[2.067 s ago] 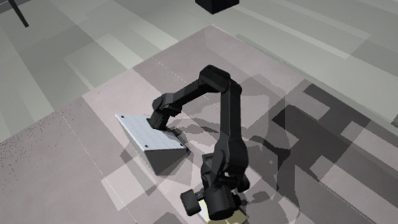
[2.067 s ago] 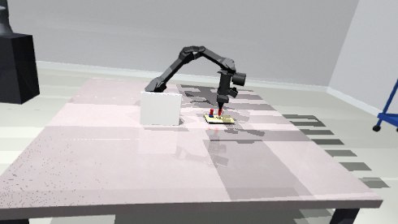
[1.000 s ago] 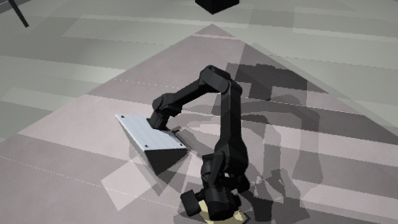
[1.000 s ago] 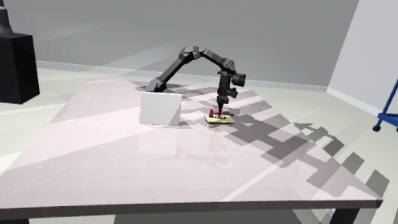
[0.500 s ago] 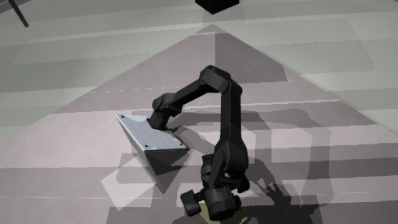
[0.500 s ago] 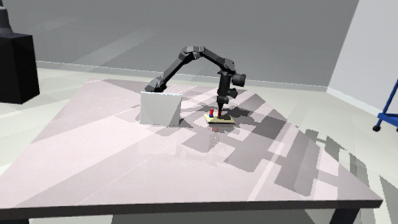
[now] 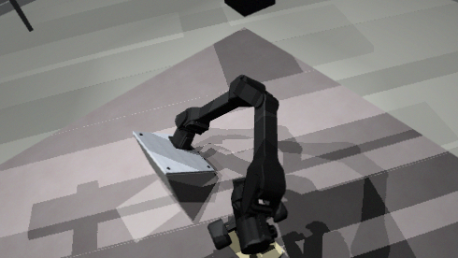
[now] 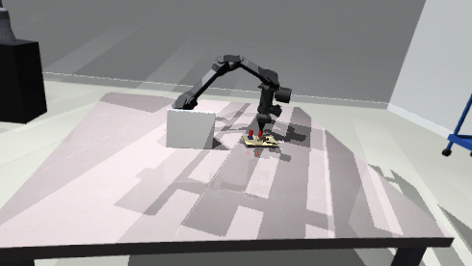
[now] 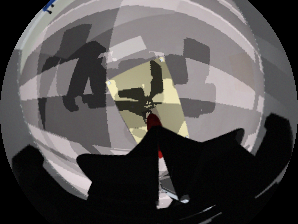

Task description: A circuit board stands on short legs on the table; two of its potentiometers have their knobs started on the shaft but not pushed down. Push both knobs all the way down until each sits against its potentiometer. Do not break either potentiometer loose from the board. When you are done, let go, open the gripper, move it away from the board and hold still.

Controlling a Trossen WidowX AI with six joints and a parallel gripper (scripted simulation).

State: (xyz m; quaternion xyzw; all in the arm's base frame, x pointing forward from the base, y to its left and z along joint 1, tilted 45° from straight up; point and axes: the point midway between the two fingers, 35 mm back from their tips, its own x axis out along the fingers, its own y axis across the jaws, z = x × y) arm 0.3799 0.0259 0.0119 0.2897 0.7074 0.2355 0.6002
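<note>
The small tan circuit board [image 8: 260,143] stands on the table just right of the arm's base. Two red knobs stick up from it, a left one [image 8: 250,133] and a right one [image 8: 260,134]. My gripper [image 8: 260,126] points straight down, shut, with its tip right over the right knob; I cannot tell whether it touches. In the wrist view the board [image 9: 149,99] lies ahead, and one red knob [image 9: 153,120] shows right at the tip of my closed fingers [image 9: 157,139]. In the top view the arm hides all but an edge of the board [image 7: 258,254].
A pale grey block [image 8: 190,128] carries the arm's base, left of the board; it also shows in the top view [image 7: 174,157]. A black cabinet [image 8: 19,79] stands off the table at far left. A blue stand [image 8: 459,137] is at far right.
</note>
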